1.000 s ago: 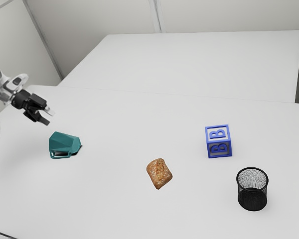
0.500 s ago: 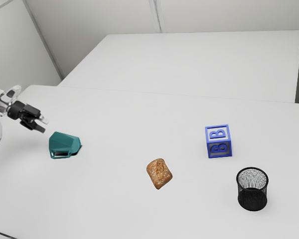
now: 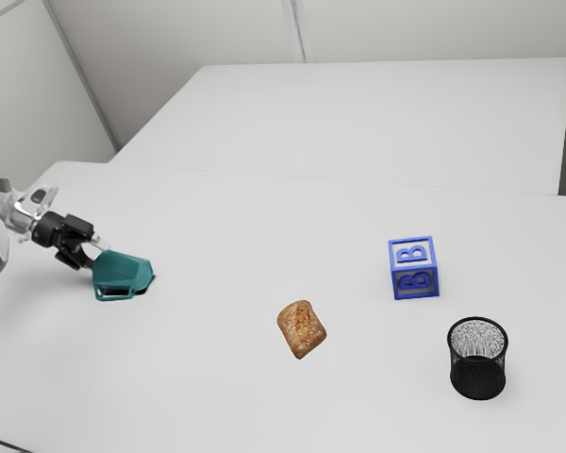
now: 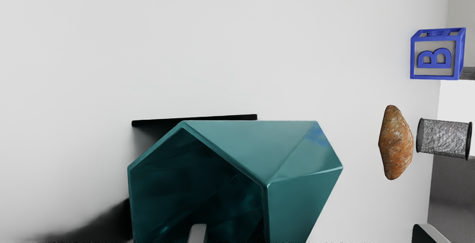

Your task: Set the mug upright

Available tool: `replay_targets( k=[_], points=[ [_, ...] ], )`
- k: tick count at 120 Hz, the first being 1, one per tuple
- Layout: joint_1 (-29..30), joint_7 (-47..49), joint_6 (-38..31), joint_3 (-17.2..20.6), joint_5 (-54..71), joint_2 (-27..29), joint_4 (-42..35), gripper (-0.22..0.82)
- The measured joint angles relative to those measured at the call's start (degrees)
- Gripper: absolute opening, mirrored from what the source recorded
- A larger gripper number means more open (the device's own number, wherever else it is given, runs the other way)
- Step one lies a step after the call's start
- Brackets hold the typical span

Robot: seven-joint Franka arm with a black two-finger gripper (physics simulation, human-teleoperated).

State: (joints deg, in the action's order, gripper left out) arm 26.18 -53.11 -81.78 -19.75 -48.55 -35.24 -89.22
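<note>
Step in hand, by judgement: seating the jaws about the mug's wall. Best closed squarely, one side inside the mouth, one outside, then raised and turned until the mouth faces twelve o'clock, base lowered flat to the counter (image 3: 217,377).

Jaws: wide open, holding nothing; at the mug's ten o'clock in the exterior view. One fingertip (image 4: 197,233) at the mouth, the other outside.

Mug (image 3: 123,271): teal, on its side, mouth toward nine o'clock.
</note>
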Motion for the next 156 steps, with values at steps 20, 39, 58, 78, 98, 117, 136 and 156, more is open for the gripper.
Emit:
replay_targets(
  k=[20, 39, 58, 78, 98, 117, 136, 156],
  points=[
    [-0.15, 1.43, 1.16, 0.0, 0.36, 0.27, -0.46, 0.43],
    [-0.76, 2.5, 2.15, 0.05, 0.48, 0.3, -1.49, 0.11],
    [-0.87, 3.28, 3.02, 0.0, 0.49, 0.46, -1.31, -0.06],
    [-1.09, 3.95, 3.38, 0.01, 0.56, 2.0, -2.02, -0.13],
    [-1.84, 4.48, 3.54, -0.01, 0.62, 6.99, -5.91, -0.16],
    [-6.37, 5.94, 3.52, -0.07, 4.46, 13.03, -6.83, -0.17],
    [-12.64, 8.99, 1.71, 0.32, 14.78, 18.58, -6.61, -0.18],
    [-16.17, 13.07, -3.47, 8.17, 26.95, 22.08, -5.38, -0.18]
  ],
)
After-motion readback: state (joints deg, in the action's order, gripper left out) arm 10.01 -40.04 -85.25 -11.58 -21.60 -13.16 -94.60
